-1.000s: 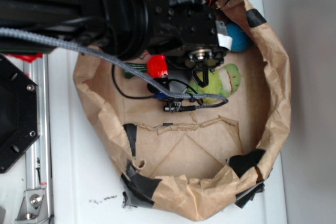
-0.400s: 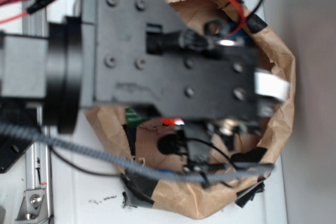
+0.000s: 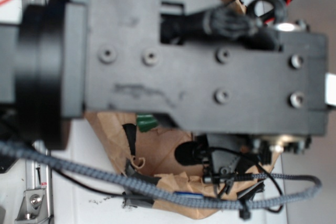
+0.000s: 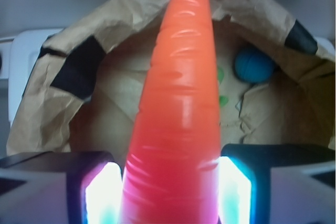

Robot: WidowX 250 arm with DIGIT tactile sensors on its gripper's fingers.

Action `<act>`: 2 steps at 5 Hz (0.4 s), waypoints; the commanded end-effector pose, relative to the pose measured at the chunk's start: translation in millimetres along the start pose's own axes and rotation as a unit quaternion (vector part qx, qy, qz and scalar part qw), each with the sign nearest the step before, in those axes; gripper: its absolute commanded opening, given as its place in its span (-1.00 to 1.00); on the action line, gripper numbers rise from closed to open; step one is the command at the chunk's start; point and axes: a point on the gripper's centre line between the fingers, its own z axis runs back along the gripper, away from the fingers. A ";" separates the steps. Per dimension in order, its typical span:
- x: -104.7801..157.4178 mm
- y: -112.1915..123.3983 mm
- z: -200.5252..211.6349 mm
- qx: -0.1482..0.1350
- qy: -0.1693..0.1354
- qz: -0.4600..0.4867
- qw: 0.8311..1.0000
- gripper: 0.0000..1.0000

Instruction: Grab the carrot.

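Fingers point(image 4: 170, 192) pinch carrot point(image 4: 178, 108) at thick end w/ tip jutting out, so it could pivot & slip.

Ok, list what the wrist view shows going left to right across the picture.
Black tape patch on the paper bag wall → carrot, held in the gripper → blue ball → black tape patch on the right rim.
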 end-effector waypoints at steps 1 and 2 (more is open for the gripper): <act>-9.8 0.4 3.0 -0.001 -0.022 -0.007 1.000 -1.00; -9.6 0.2 1.9 -0.001 -0.022 -0.006 1.000 -1.00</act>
